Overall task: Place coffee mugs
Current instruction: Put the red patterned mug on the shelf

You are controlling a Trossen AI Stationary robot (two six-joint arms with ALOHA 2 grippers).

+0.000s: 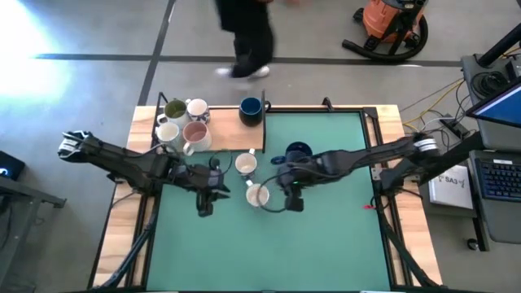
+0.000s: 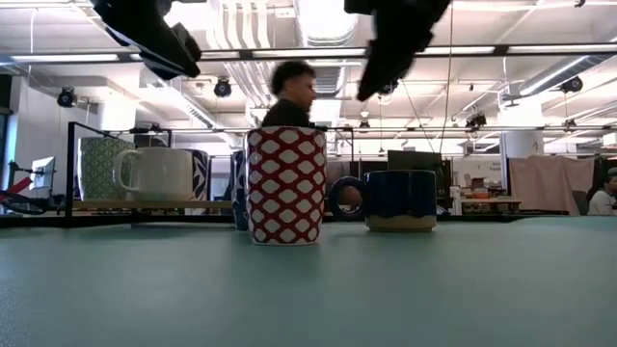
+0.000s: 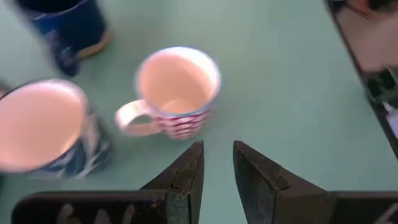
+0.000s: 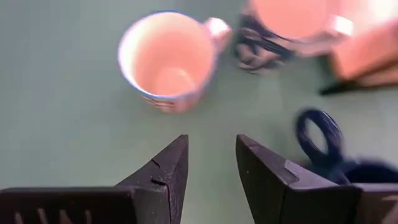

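Note:
A red-and-white patterned mug [image 1: 257, 195] [image 2: 286, 183] stands upright on the green mat between my two grippers. Behind it stand a blue-and-white patterned mug [image 1: 246, 165] [image 3: 43, 124] and a dark navy mug [image 1: 298, 152] [image 2: 397, 200]. Several more mugs, one olive-green inside [image 1: 174, 110], one pinkish inside [image 1: 195, 133] and one navy [image 1: 251, 110], sit on a wooden board [image 1: 232, 138]. My left gripper [image 1: 207, 195] [image 3: 217, 168] hovers left of the red-patterned mug [image 3: 177, 87], open by a narrow gap. My right gripper [image 1: 293, 195] [image 4: 211, 162] hovers right of the same mug [image 4: 168, 56], also narrowly open.
A black frame [image 1: 155, 122] borders the wooden board at the table's far left. Green mat [image 1: 269, 252] stretches toward the near edge. A person [image 1: 244, 32] walks past beyond the far edge. A monitor and keyboard [image 1: 496, 175] sit off the table's right side.

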